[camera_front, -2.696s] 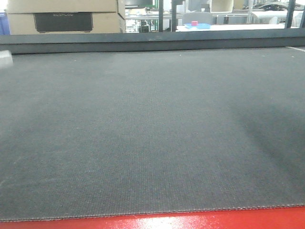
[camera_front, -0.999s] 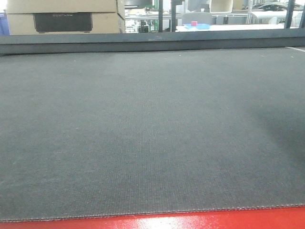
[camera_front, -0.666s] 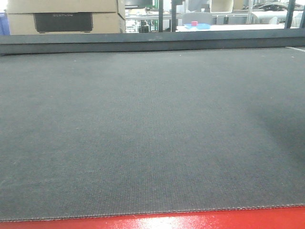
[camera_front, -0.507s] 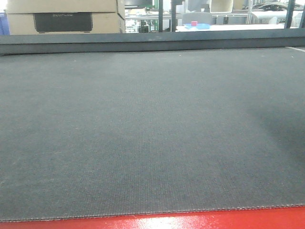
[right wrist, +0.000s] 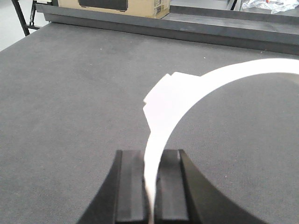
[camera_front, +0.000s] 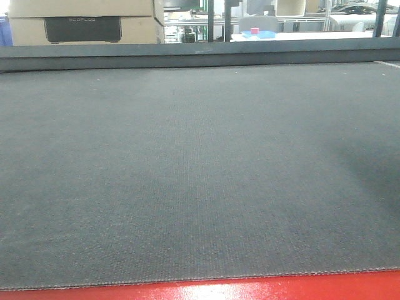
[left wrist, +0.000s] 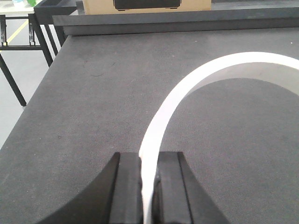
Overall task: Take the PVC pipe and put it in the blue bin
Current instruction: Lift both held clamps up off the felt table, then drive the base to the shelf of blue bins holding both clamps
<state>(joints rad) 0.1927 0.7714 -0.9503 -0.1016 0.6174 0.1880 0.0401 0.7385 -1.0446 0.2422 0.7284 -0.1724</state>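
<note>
Grab's done on both sides: the left claw (left wrist: pixel 148 186) is pinched tight on the white PVC pipe (left wrist: pixel 180 91), its arc curling up and right against the dark worktop (left wrist: pixel 84 107), and the right claw (right wrist: pixel 150 186) is clamped likewise on a white curve with a flat tab (right wrist: pixel 161 100); one piece or two, I can't tell. This looks like the carry stage; with no blue bin in any view, the next move calls for finding it, then releasing over its opening.

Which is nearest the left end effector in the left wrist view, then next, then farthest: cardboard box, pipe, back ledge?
1. Pipe, gripped in the left end effector.
2. Back ledge, across the table.
3. Cardboard box, behind the ledge.
</note>
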